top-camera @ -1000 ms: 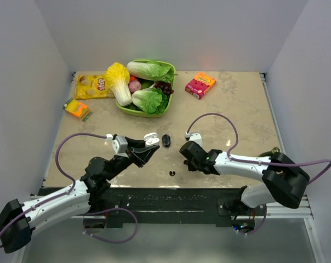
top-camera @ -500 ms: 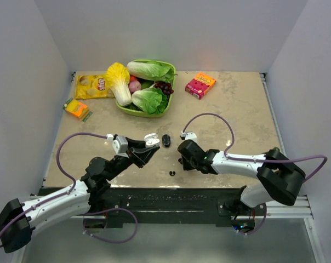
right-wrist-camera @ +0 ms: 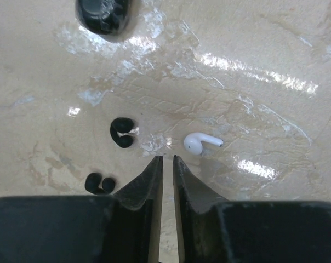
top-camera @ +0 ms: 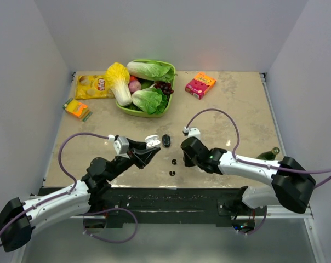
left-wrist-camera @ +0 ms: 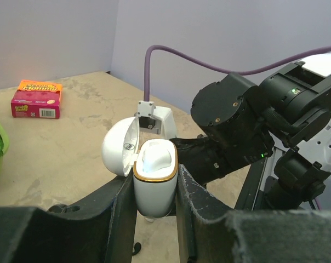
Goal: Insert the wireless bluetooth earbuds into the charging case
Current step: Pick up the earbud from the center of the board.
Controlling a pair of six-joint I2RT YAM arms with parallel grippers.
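1. At the bottom edge of the top view, both arms reach from their bases toward the middle of the table (top-camera: 237, 104), forearms low and angled inward.
2. The left gripper (left-wrist-camera: 155, 211) is clamped partway closed on the charging case (left-wrist-camera: 153, 164). It holds the case upright off the table with the lid swung open to the left.
3. The right gripper (right-wrist-camera: 166, 164) points down at the table, just right of the case. Its jaws stand a narrow slit apart with nothing between them.
4. Two black earbuds lie on the table between the grippers, one (right-wrist-camera: 123, 132) just left of the right fingertips and the other (right-wrist-camera: 99, 183) lower left.
5. A white stemmed earbud (right-wrist-camera: 201, 142) lies just right of those fingertips.
6. Beyond them, a black oval object (right-wrist-camera: 102, 13) sits at the top left of the right wrist view.
7. Far back in the top view, a green basket (top-camera: 123, 107) of vegetables, a yellow chip bag (top-camera: 91, 86) and a red box (top-camera: 200, 85) stand well apart from both arms.
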